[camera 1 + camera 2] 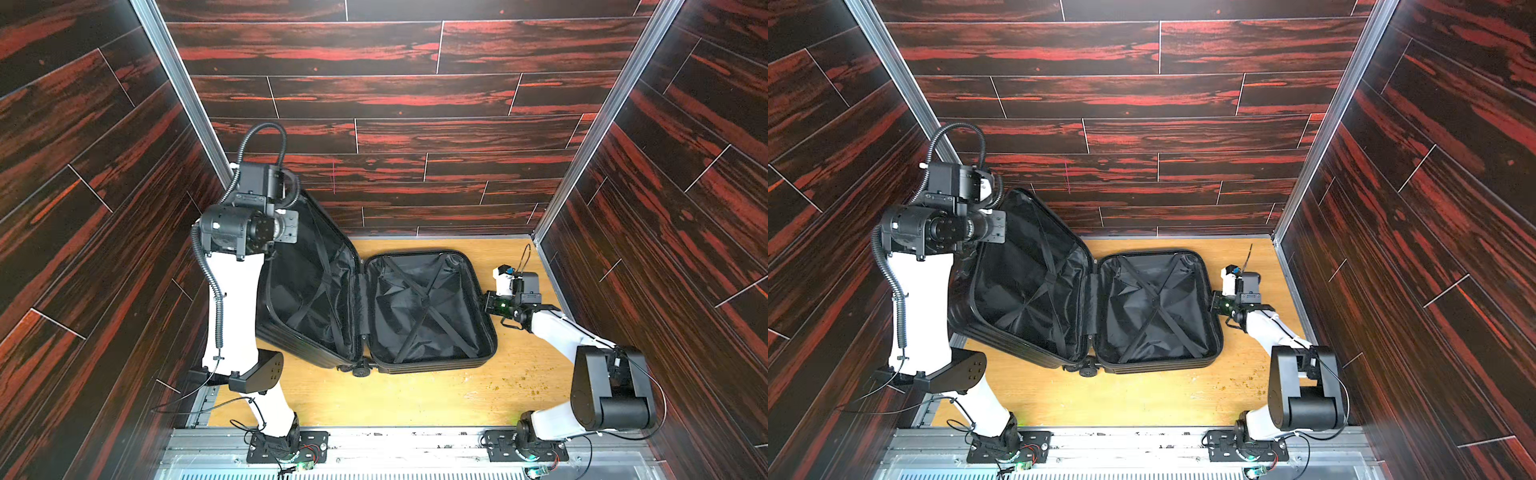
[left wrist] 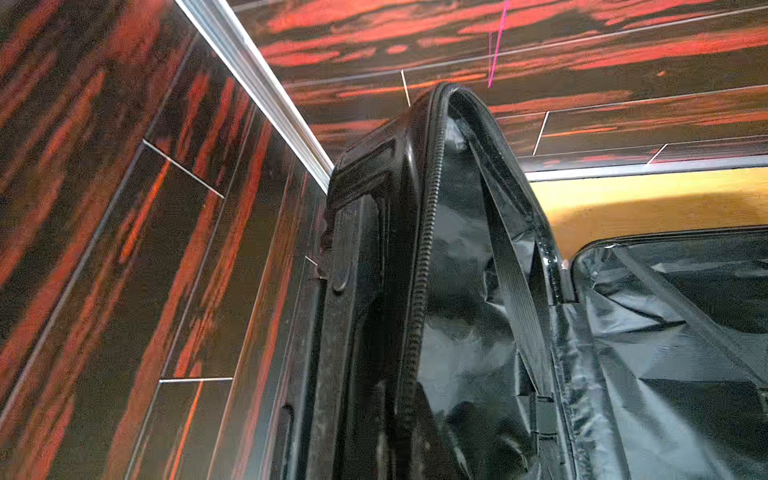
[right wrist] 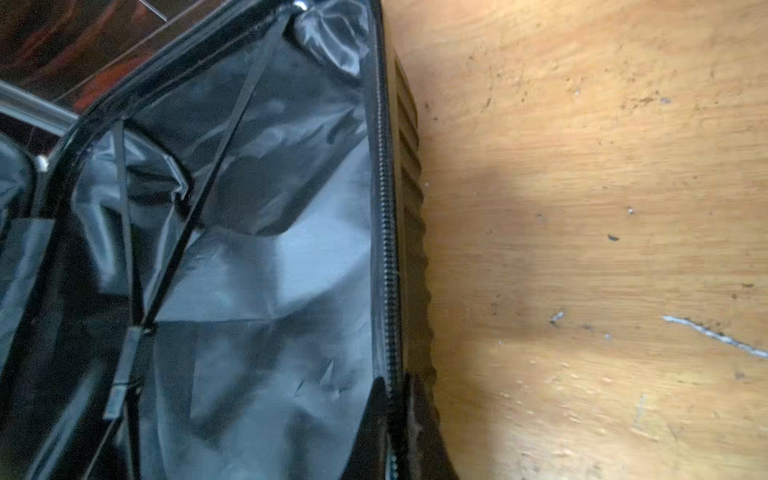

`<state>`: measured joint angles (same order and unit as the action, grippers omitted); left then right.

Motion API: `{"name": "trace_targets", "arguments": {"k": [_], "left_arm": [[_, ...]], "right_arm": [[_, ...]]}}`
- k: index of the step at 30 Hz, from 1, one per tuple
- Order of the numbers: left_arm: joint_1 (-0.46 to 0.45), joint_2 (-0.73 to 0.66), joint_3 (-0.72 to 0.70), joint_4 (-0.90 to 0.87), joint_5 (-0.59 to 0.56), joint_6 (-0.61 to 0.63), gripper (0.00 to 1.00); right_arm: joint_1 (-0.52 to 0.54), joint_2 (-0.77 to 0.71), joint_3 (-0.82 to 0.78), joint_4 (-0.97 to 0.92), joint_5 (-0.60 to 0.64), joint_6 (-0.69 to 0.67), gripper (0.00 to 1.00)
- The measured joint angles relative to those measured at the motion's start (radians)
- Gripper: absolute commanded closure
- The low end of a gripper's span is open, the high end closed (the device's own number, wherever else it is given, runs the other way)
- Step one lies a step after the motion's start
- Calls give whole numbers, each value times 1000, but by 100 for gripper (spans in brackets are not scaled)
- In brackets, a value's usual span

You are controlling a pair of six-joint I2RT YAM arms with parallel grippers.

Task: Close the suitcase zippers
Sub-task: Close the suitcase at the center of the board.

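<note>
The small black hard suitcase with ribbed sides (image 1: 432, 365) lies wide open on the yellow wooden table (image 1: 415, 399). The right gripper (image 3: 395, 411) is pinched shut on the flat half's rim, right on the thin black zipper track (image 3: 388, 249). Farther back, the left gripper (image 2: 405, 424) is pinched shut on the lifted half's rim. I think it should tip that half over slowly, so both rims meet evenly. I see no pull tab.
</note>
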<state>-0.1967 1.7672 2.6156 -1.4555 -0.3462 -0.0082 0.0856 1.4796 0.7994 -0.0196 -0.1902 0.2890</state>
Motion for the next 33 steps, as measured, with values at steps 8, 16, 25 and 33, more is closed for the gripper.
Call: {"name": "trace_targets", "arguments": {"k": [8,16,25,33], "left_arm": [[-101,26,54,50,-124,-8,100],[-218,99,94,174,-161,-11,100],[-369,203,77,232,-181,-37,95],[-480,241,21,304,-23,-126,52]], "right_arm": [[226,-38,-71,114,169,241,100],[454,11,-58,193,296,454,100],[571,137,24,285,323,566,94],[594,140,14,352,275,592,75]]}}
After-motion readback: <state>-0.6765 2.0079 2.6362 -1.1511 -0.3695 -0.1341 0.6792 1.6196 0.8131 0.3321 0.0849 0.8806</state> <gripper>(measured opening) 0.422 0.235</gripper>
